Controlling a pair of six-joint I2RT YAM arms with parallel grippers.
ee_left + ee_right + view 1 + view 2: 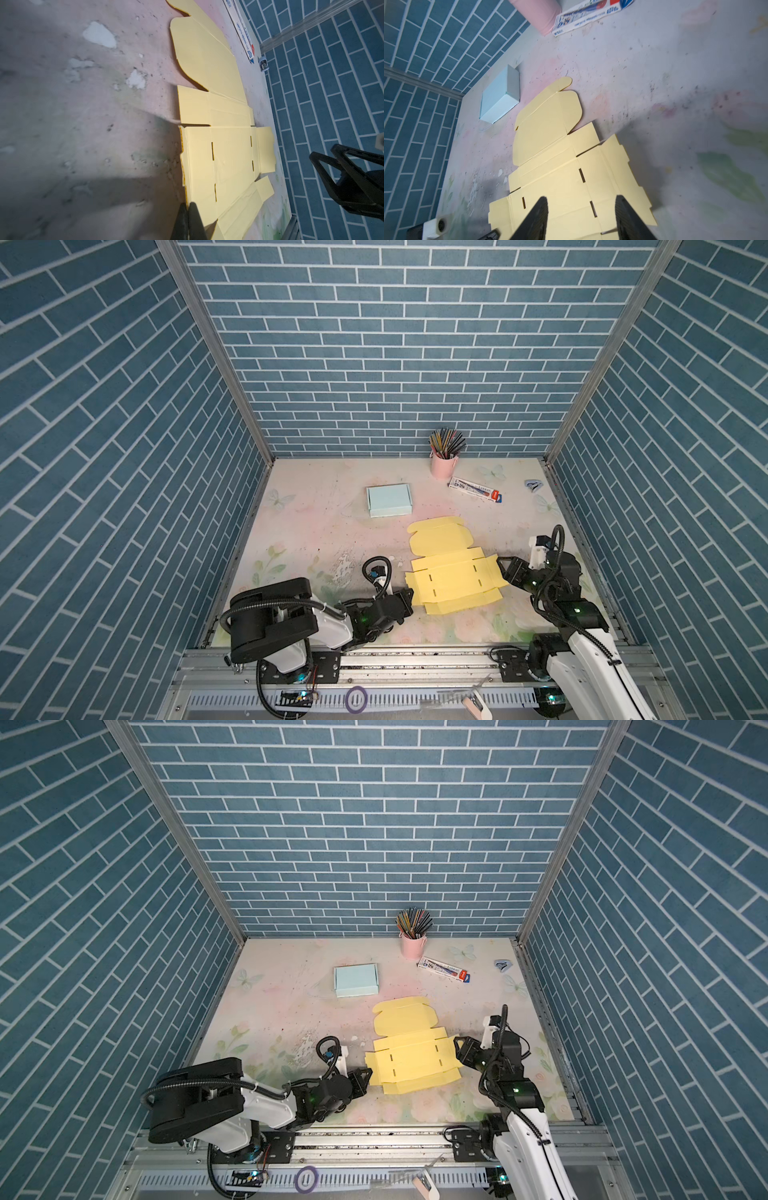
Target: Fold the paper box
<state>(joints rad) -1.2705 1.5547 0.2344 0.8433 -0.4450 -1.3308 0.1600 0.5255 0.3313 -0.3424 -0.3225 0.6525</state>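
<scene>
Blue brick-patterned walls enclose a pale, flower-printed worktop (316, 531). On its near right part lies the flat yellow die-cut cardboard box blank (453, 572), all panels down except the left edge flap, which is slightly raised. As far as the wrist view shows, the left claw (188, 205) is closed tight on that flap's near corner. The right claw (581, 197) hangs with its jaws apart over the opposite side flap, gripping nothing.

If the left claw lifts while nothing pins the sheet, the light blank would likely slide or swing across the smooth worktop instead of bending at its score line. A pinch so near the corner could also crease or tear the flap. The right claw, closing askew, could crumple its own flap.

Only the left wrist view shows the darker underside of the raised edge and the fingers pressed together. Both top views leave that unreadable, but they show the claws at opposite edges, with the folded pale blue paper box (389, 499) and the pink pencil cup (444, 466) well apart behind.
</scene>
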